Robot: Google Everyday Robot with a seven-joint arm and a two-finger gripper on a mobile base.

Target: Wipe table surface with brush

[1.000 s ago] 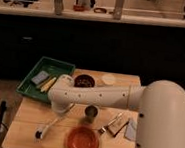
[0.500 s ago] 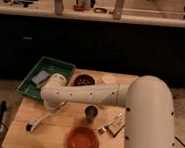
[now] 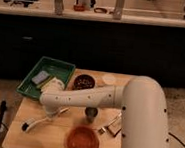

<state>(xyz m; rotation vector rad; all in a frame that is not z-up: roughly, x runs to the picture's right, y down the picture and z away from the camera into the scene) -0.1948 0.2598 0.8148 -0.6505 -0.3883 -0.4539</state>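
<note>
Tan wood planks form the table surface (image 3: 53, 140), which fills the lower centre of the frame. My white arm (image 3: 91, 95) reaches from the right edge toward the lower left. My gripper (image 3: 50, 114) sits low over the left part of the tabletop, clamped on the middle of the brush's handle. Its white handle slants down to the left, and the dark head lies near the table's left edge.

A green tray (image 3: 51, 62) lies at the table's upper left corner. A dark bowl (image 3: 84, 81) is just right of the tray. A small metal cup (image 3: 91, 112) stands below my forearm, with an orange bowl (image 3: 83, 141) near the front edge. Silvery utensils (image 3: 111, 126) lie right of the cup.
</note>
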